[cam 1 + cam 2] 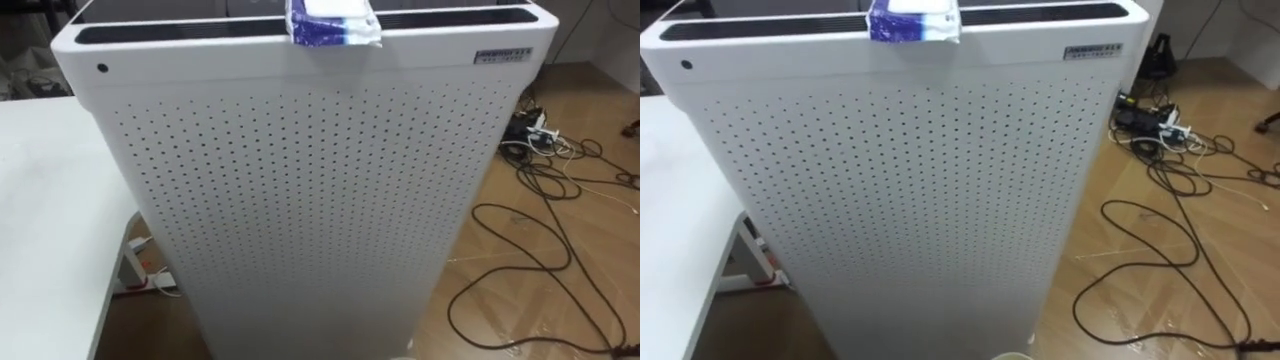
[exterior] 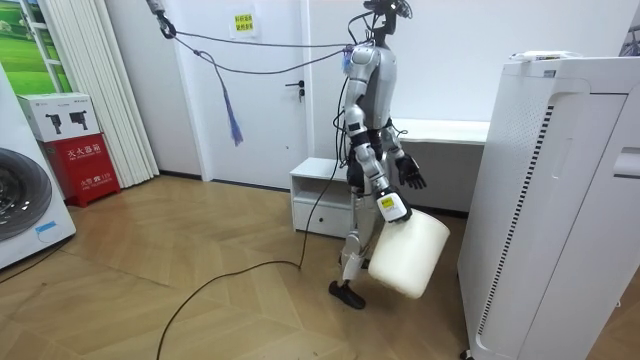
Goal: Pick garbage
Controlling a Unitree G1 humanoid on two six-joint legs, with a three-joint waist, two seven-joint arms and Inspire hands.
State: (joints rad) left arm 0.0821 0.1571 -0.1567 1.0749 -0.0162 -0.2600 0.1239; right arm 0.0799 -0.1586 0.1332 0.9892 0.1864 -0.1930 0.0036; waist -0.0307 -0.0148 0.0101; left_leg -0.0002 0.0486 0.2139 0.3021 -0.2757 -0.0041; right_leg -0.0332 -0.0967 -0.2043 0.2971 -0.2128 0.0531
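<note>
Right hand of mine is clamped on the rim of a white bin, which hangs low at my side just short of the tall white purifier. My left hand is raised toward that purifier, fingers spread, holding nothing. The garbage, a crumpled blue-and-white packet, lies on the purifier's top at its front edge. A small label sits near the purifier's right front corner, its print too fine to read.

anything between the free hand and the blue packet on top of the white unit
Nothing visible: the blue packet lies uncovered at the white unit's top front edge; the left hand hangs open below.
</note>
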